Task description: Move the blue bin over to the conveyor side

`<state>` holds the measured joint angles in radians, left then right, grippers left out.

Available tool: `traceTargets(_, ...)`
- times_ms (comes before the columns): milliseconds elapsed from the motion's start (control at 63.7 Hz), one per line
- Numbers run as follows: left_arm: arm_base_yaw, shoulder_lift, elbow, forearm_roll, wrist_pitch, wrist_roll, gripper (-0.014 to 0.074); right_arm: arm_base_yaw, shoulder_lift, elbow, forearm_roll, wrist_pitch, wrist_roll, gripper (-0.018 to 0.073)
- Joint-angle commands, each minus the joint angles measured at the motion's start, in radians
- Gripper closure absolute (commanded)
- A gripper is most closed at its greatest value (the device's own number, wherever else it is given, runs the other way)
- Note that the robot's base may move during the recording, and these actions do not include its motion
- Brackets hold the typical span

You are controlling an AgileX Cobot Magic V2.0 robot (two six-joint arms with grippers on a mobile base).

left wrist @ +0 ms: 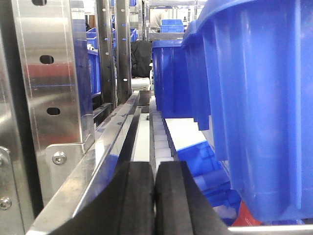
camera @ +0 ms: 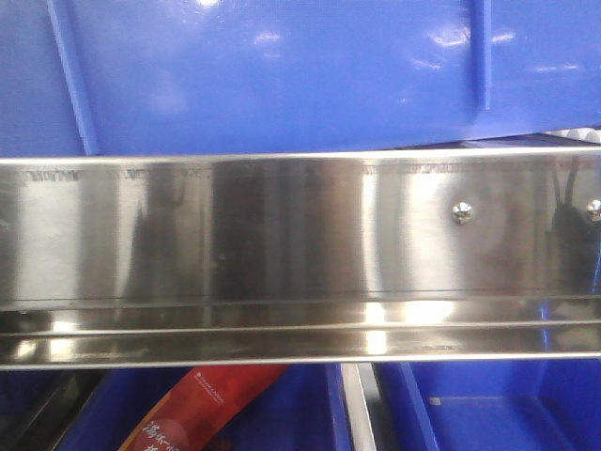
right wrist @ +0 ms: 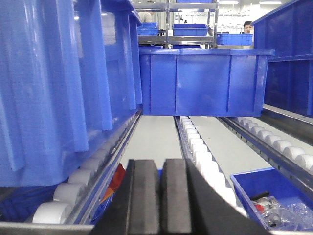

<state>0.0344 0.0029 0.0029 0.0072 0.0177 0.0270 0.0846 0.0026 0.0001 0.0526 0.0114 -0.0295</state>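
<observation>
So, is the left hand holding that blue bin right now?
No, the left hand is shut on nothing; the blue bin stands apart beside it.

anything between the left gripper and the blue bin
Nothing visible. The left gripper, jaws closed, sits beside the blue bin, whose wall fills the right of the left wrist view. Only open space above the rollers lies between them.

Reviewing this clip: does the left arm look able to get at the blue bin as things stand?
Likely yes. The blue bin stands close on the right of the left gripper, nothing between them. Its fingers are pressed together, so it could push the wall, not grip the rim.
</observation>
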Motion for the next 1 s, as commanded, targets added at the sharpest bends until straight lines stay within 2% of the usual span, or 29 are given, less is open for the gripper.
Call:
traceTargets(0, 0.002, -0.003, -0.003, 0.003, -0.018, -0.002, 0.0603, -0.003, -0.003, 0.0, -0.006, -0.02, -0.007, 0.0647)
traceTargets(989, 0.002, -0.003, -0.003, 0.003, -0.018, -0.002, 0.0603, -0.003, -0.003, 0.0, -0.006, -0.02, -0.007, 0.0647)
